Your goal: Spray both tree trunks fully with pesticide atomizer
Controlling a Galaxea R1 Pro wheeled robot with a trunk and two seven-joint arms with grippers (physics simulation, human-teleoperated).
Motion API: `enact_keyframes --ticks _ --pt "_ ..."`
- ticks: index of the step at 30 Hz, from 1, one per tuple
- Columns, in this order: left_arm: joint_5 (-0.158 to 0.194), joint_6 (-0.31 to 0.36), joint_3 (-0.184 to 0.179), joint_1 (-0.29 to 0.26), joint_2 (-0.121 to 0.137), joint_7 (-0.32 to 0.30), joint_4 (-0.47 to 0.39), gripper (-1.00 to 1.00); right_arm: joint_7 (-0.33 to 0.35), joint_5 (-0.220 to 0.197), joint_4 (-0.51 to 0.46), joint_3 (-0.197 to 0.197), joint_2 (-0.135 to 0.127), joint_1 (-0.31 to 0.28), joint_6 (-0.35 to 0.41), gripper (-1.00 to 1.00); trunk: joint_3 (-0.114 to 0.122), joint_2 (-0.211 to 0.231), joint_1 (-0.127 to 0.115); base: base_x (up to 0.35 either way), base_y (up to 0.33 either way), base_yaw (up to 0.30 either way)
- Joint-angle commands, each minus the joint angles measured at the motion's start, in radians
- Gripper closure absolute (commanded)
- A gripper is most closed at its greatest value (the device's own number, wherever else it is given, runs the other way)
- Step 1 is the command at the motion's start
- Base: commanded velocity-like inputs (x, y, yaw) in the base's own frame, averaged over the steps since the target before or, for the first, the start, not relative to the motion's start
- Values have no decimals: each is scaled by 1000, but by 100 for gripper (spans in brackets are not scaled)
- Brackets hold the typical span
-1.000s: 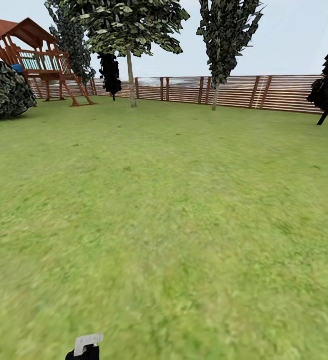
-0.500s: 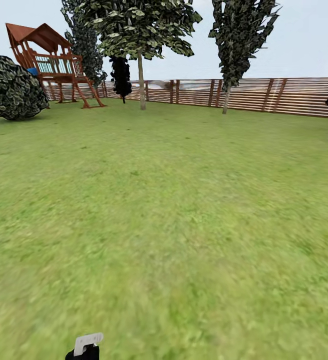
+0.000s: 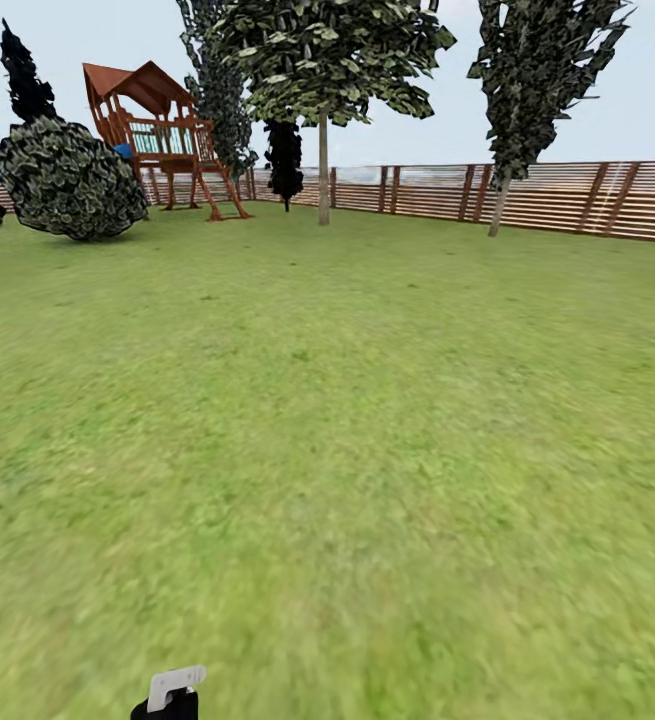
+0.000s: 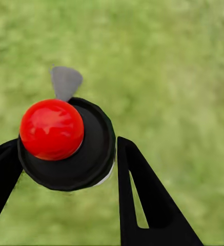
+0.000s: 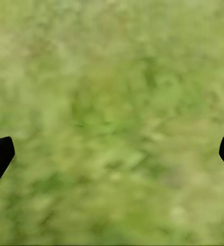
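Left gripper (image 4: 65, 164) clamps the atomizer (image 4: 65, 146) over grass (image 4: 183, 77). Right gripper (image 5: 112, 154) spread wide. Two trees (image 3: 323, 180) by the fence (image 3: 567, 200), seemingly unsprayed.

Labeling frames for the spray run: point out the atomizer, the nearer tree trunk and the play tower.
atomizer (image 4: 52, 129): left wrist view, on its red top knob.
tree trunk (image 3: 323, 175): head view, mid-height on the bare trunk.
play tower (image 3: 145, 85): head view, on its red-brown roof.

Your head camera has swung left: the play tower (image 3: 162, 135) and both trees (image 3: 322, 165) slid rightward in frame.
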Motion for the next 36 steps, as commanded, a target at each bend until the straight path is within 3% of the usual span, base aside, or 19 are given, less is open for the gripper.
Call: enact_keyframes --ticks 1,36 --pt "0 0 0 0 0 0 0 100 0 0 0 0 0 0 0 -100 1 0 0 340 63 211" --pt "-1 1 4 0 2 0 2 100 -5 -3 2 0 -3 0 3 -100 8 0 0 340 5 32"
